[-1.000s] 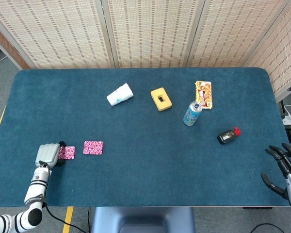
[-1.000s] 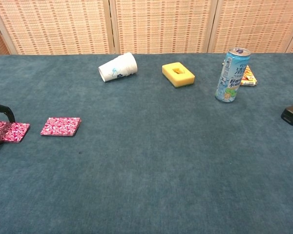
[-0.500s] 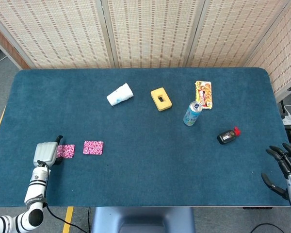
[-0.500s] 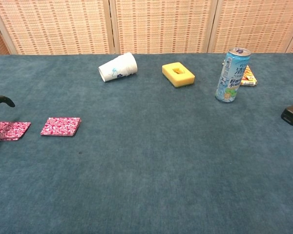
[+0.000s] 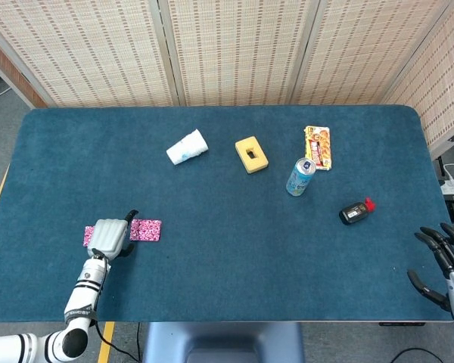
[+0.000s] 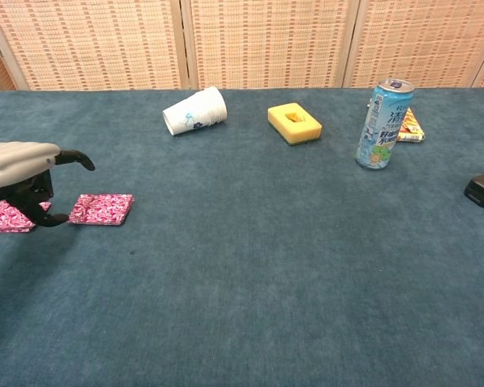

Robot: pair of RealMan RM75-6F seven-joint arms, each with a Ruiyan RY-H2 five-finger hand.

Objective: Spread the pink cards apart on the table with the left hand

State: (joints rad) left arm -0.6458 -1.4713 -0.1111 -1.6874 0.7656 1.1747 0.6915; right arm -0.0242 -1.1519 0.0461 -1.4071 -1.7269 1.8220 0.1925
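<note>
Two pink patterned cards lie flat near the table's left front. The right card (image 5: pixel 146 230) (image 6: pixel 102 208) shows almost whole. The left card (image 5: pixel 90 235) (image 6: pixel 5 217) is partly covered by my left hand (image 5: pixel 109 237) (image 6: pixel 28 176), which hovers over the gap between them, palm down, fingers apart, holding nothing. Whether its fingertips touch either card cannot be made out. My right hand (image 5: pixel 441 261) is off the table's right front corner, fingers spread and empty; the chest view does not show it.
Further back stand a tipped white paper cup (image 5: pixel 187 147) (image 6: pixel 195 110), a yellow sponge block (image 5: pixel 251 153) (image 6: pixel 294 122), a blue drink can (image 5: pixel 300 176) (image 6: pixel 382 123), a snack packet (image 5: pixel 318 147) and a black bottle with a red cap (image 5: pixel 356 212).
My left hand has lifted off the left card and moved right, now above the gap between both cards. The cards and the right hand have stayed put.
</note>
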